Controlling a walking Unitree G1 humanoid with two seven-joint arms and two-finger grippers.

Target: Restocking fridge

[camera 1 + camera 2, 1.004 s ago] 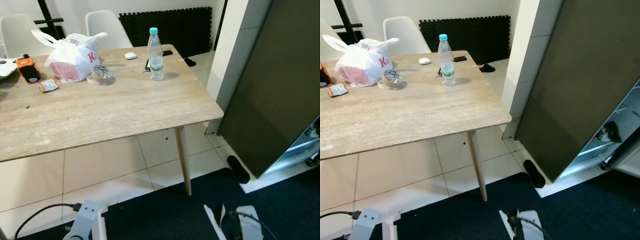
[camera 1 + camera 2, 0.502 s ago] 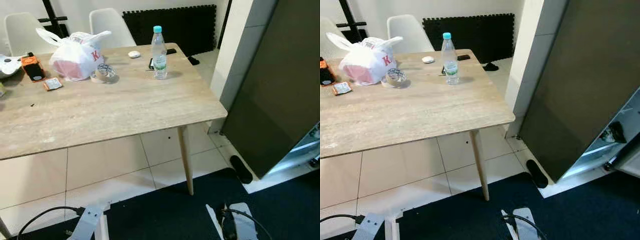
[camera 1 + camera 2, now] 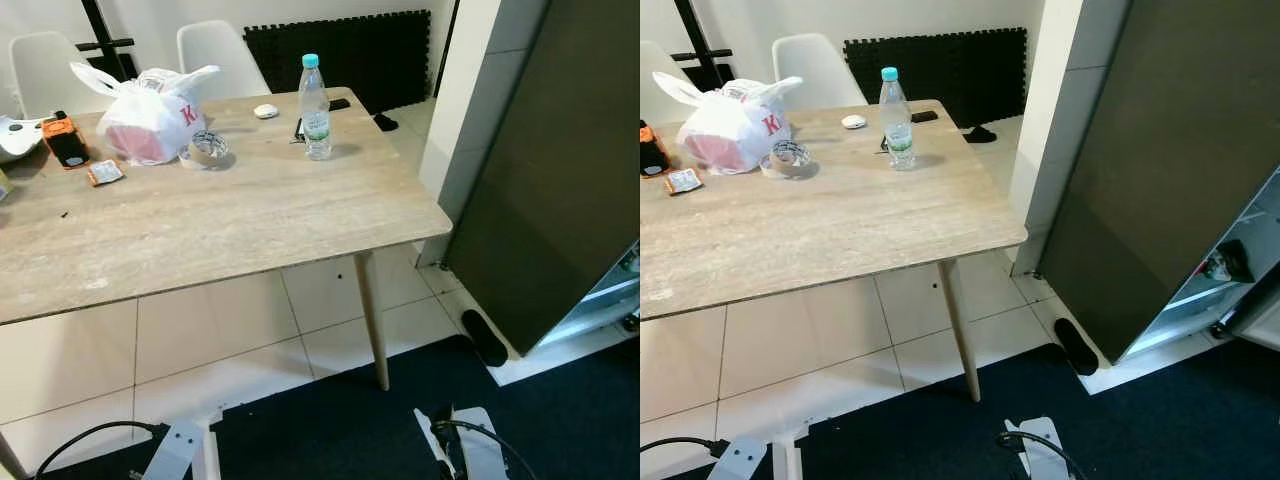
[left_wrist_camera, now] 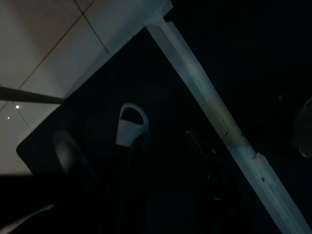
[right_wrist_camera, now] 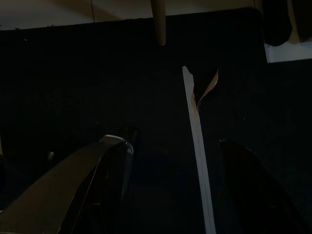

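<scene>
Two grippers hang low at the robot's sides over a dark blue mat (image 3: 560, 420). The right gripper (image 5: 170, 195) has its two black fingers spread apart with nothing between them, pointing down at the mat, where a thin white strip (image 5: 197, 146) lies; a wooden table leg (image 5: 158, 19) and tiled floor lie beyond. The left gripper (image 4: 165, 190) is very dark, so I cannot tell how its fingers stand; past it run a pale bar (image 4: 209, 97) and floor tiles (image 4: 44, 44). Both white arms show just at the near edge of the head views, hanging idle. Farther off stands a wooden table (image 3: 200, 220) carrying a clear water bottle (image 3: 315, 108) with a blue cap, upright near its far right corner. To its left sit a roll of tape (image 3: 206, 150) and a white plastic bag (image 3: 150, 112). At the right, the fridge's dark door (image 3: 1160, 170) stands open, and the right eye view shows lit shelves (image 3: 1230, 270) behind it.
</scene>
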